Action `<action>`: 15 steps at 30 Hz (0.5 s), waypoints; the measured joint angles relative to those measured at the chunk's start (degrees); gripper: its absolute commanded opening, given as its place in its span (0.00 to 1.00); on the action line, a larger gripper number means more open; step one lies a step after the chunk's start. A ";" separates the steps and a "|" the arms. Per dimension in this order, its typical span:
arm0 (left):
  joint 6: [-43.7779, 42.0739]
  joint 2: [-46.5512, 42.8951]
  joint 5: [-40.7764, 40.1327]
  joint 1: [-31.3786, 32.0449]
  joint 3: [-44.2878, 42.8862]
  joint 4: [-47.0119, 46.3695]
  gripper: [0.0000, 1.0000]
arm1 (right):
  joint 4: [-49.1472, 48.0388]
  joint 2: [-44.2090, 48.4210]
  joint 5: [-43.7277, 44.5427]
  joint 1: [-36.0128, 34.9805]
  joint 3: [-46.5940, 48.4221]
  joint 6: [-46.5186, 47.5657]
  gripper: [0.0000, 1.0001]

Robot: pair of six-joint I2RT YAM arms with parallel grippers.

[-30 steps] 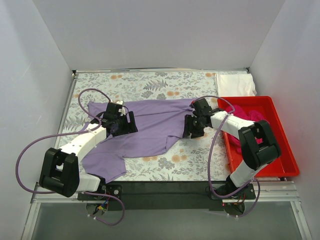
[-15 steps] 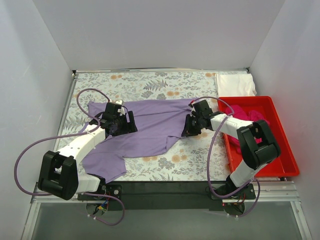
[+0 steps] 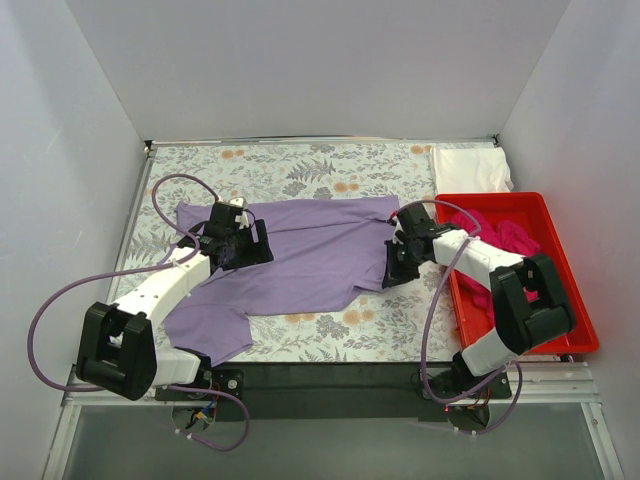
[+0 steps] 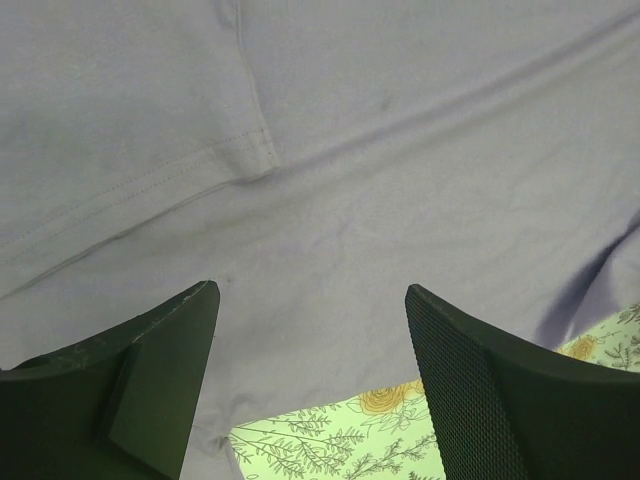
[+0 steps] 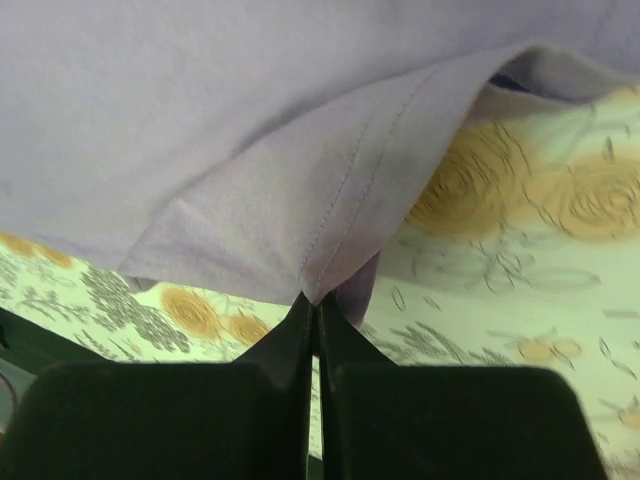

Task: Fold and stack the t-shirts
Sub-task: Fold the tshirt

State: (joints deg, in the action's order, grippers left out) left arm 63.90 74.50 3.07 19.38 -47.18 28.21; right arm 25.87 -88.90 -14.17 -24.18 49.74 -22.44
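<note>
- Only the right wrist view shows the right jaws pinched shut on a stitched hem of the lavender t-shirt (image 5: 250, 150), over the floral tablecloth (image 5: 520, 260).
- The left wrist view shows the left jaws spread wide above smooth shirt fabric, gripping nothing.
- From above, that shirt lies spread mid-tabletop.
- The red bin (image 3: 565, 335) holds a crumpled magenta t-shirt (image 3: 497, 233).
- A folded white t-shirt (image 3: 470, 168) lies behind the bin.

Left gripper (image 4: 310, 340): jaws wide apart, arm reaching forward. Right gripper (image 5: 313, 300): fingertips pressed together, forearm angled inward.
</note>
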 measured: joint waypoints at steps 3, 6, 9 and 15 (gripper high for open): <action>0.00 0.00 -0.70 0.00 -0.39 0.44 0.70 | 5.20 1.60 1.79 0.35 0.00 1.68 0.04; 0.00 0.00 -1.11 0.00 -0.46 1.01 0.70 | 9.75 2.38 3.80 0.79 0.00 2.97 0.06; 0.00 0.02 -2.16 0.00 -0.46 1.77 0.70 | 13.60 2.51 6.29 1.31 0.00 3.43 0.11; 0.07 0.07 -5.84 0.00 -0.46 2.91 0.69 | 18.25 2.67 11.39 2.29 0.00 4.15 0.15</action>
State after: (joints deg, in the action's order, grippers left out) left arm 63.96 74.56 -2.76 19.38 -47.64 31.11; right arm 44.12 -86.24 -2.79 -21.89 49.74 -18.28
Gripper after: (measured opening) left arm 0.698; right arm 0.148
